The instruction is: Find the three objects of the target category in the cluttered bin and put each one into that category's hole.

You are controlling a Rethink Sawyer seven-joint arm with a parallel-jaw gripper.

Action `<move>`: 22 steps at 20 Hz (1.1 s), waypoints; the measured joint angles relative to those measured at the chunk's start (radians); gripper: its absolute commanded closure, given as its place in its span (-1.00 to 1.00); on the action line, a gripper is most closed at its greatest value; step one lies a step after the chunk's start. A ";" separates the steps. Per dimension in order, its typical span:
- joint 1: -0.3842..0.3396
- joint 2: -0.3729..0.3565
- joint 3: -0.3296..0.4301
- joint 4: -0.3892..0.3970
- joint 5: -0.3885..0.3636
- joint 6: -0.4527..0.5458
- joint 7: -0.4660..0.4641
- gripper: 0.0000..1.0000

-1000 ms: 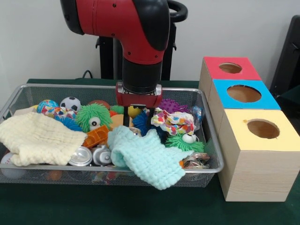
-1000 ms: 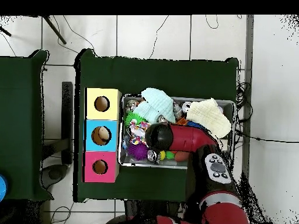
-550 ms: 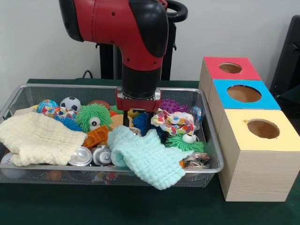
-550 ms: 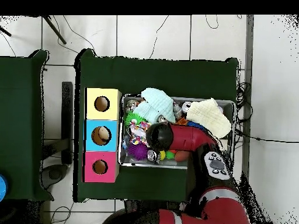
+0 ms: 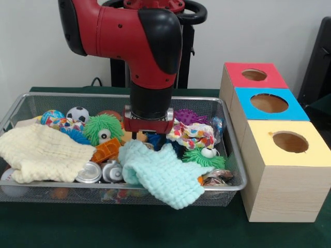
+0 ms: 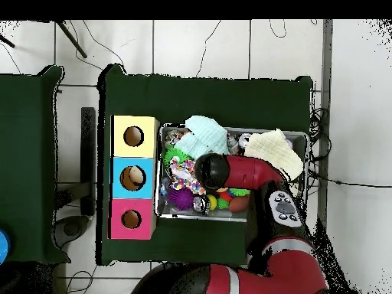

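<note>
Now searching: claw [image 5: 150, 135] lowered into the wire-mesh bin [image 5: 234, 155] at mid-clutter, behind the mint knitted cloth [image 5: 163, 173]; open, grip impossible to tell. Target category unclear. Next, probably reaching lower into the clutter.

- wire mesh metal bin [image 5: 234, 155] looking shiny
- mint cloth [image 5: 160, 173] showing knitted, bumpy weave
- cream cloth [image 5: 41, 152] looking soft, matt
- boxes [image 5: 282, 194] showing pale wood grain
- arm [image 5: 129, 36] shining as glossy plastic

A green table [image 5: 155, 232] carries a wire bin [image 5: 227, 155] and three boxes [image 5: 279, 170].
</note>
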State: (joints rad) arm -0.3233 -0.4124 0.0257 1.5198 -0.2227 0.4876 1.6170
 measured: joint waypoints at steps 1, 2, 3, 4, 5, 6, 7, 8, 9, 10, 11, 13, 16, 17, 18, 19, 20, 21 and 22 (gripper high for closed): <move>0.000 0.004 0.000 -0.007 0.000 0.006 0.000 -1.00; 0.000 0.005 0.000 -0.009 0.000 0.008 0.000 -1.00; 0.000 0.008 0.000 -0.015 0.000 0.013 0.000 -1.00; 0.000 0.012 0.000 -0.020 0.000 0.018 0.000 -1.00; 0.000 0.013 0.000 -0.023 0.000 0.021 0.000 -1.00; 0.000 0.015 0.000 -0.025 0.000 0.023 0.000 -1.00; 0.000 0.019 0.000 -0.030 0.000 0.027 0.000 -1.00; 0.000 0.025 0.000 -0.037 0.000 0.033 0.000 -1.00; 0.000 0.028 0.000 -0.042 0.000 0.035 0.000 -1.00; 0.000 0.030 0.000 -0.044 0.000 0.037 0.000 -1.00; 0.000 0.032 0.000 -0.049 0.000 0.039 0.000 -1.00; 0.000 0.037 0.000 -0.060 -0.001 0.040 0.000 1.00; 0.000 0.037 0.000 -0.061 0.000 0.048 0.000 1.00; 0.000 0.037 0.000 -0.061 0.000 0.049 0.000 1.00; 0.000 0.038 0.000 -0.061 0.000 0.051 0.000 1.00; 0.000 0.038 0.000 -0.062 0.000 0.052 0.000 1.00; 0.000 0.038 0.000 -0.062 0.000 0.052 0.000 1.00; 0.000 0.038 0.000 -0.062 0.000 0.052 0.000 1.00; 0.000 0.038 0.000 -0.062 0.000 0.052 0.000 1.00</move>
State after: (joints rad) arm -0.3231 -0.3747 0.0260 1.4581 -0.2229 0.5400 1.6170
